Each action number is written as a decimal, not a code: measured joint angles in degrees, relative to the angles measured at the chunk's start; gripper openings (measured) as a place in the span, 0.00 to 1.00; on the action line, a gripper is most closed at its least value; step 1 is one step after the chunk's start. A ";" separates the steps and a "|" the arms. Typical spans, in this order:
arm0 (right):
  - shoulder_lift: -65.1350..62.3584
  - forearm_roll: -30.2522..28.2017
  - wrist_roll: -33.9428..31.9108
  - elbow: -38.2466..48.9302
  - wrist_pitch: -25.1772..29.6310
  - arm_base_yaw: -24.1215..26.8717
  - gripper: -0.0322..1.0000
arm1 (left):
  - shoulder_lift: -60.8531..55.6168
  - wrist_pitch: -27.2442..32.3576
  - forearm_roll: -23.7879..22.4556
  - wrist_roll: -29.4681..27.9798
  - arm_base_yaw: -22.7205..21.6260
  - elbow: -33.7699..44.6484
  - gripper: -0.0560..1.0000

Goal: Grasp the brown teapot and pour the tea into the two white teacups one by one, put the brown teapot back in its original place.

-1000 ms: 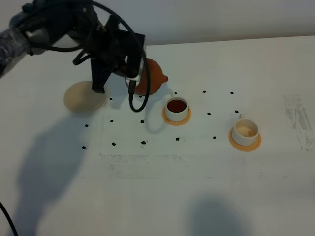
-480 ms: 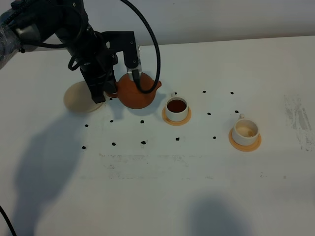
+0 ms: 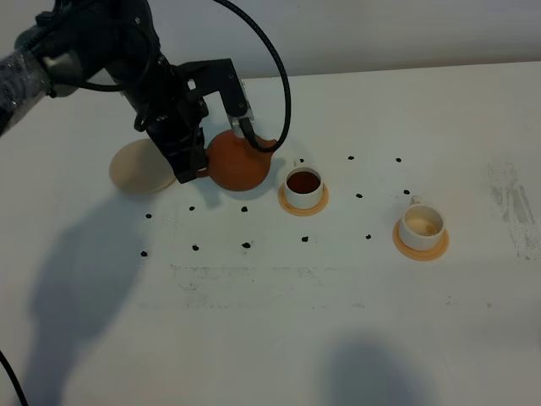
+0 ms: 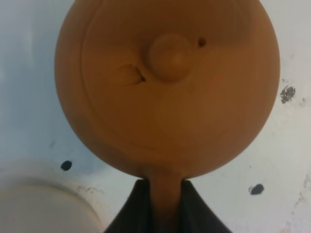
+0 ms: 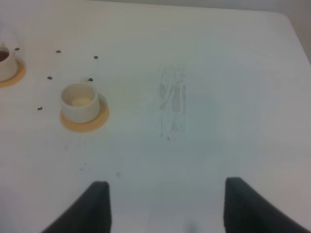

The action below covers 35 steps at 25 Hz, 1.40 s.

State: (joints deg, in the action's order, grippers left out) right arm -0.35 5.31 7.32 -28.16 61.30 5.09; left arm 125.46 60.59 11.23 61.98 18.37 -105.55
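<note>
The brown teapot [image 3: 241, 161] is upright between the cream coaster disc [image 3: 135, 167], its original place, and the nearer white teacup [image 3: 303, 186], which holds dark tea. My left gripper [image 3: 194, 165] is shut on the teapot's loop handle. From the left wrist, the lid and knob of the teapot [image 4: 167, 87] fill the picture, and the handle runs down between the dark fingers of the left gripper [image 4: 165, 206]. The second teacup [image 3: 421, 223] [image 5: 80, 102] shows a pale inside. My right gripper [image 5: 172, 208] stands open over bare table.
Small black dots [image 3: 245, 245] mark the white table [image 3: 279, 321] around the cups. Each cup sits on an orange-tan coaster [image 3: 420, 246]. A scuffed grey patch [image 3: 511, 203] lies at the right. The left arm's black cable [image 3: 275, 76] loops above the teapot.
The teapot has swung from a tilted pose behind the gripper to level. It has moved left and toward the front, away from the tea-filled cup. The left wrist has turned with it.
</note>
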 joint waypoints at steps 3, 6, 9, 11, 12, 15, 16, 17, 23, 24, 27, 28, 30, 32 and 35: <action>0.00 0.00 0.00 0.00 0.00 0.00 0.53 | 1.65 -1.43 0.02 -0.19 -0.11 0.00 0.14; 0.00 0.00 0.00 0.00 0.00 0.00 0.53 | 3.20 -3.56 0.02 -0.54 -0.24 0.00 0.14; 0.00 0.00 0.00 0.00 0.00 0.00 0.53 | 4.92 -5.76 0.02 -0.92 -0.29 0.00 0.14; 0.00 0.00 0.00 0.00 0.00 0.00 0.53 | 5.74 -6.51 0.07 -0.95 -0.29 0.00 0.14; 0.00 0.00 0.00 0.00 0.00 0.00 0.53 | 6.05 -6.63 0.07 -0.95 -0.36 0.00 0.14; 0.00 0.00 0.00 0.00 0.00 0.00 0.53 | 6.36 -6.69 0.07 -1.01 -0.36 0.00 0.14; 0.00 0.00 0.00 0.00 0.00 0.00 0.53 | 6.48 -6.69 0.07 -1.01 -0.36 0.00 0.14; 0.00 0.00 0.00 0.00 0.00 0.00 0.53 | 6.48 -6.69 0.07 -1.01 -0.36 0.00 0.14; 0.00 0.00 0.00 0.00 0.00 0.00 0.53 | 6.08 -6.69 0.40 -1.01 -0.36 0.00 0.14; 0.00 0.00 0.00 0.00 0.00 0.00 0.53 | 5.73 -6.64 0.40 -1.01 -0.36 0.00 0.14; 0.00 0.00 0.00 0.00 0.00 0.00 0.53 | 4.37 -6.58 0.40 -1.01 -0.36 0.00 0.14; 0.00 0.00 0.00 0.00 0.00 0.00 0.53 | 3.61 -6.65 0.40 -1.01 -0.36 0.00 0.14; 0.00 0.00 0.00 0.00 0.00 0.00 0.53 | 2.27 -6.76 0.45 -1.01 -0.30 0.00 0.14; 0.00 0.00 0.00 0.00 0.00 0.00 0.53 | 1.01 -6.76 0.45 -1.01 -0.30 0.00 0.14; 0.00 0.00 0.00 0.00 0.00 0.00 0.53 | 0.58 -6.77 0.45 -0.97 -0.05 -1.43 0.14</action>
State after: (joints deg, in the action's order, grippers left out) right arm -0.35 5.31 7.32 -28.16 61.30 5.09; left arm 126.04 53.82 11.69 61.01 18.31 -106.98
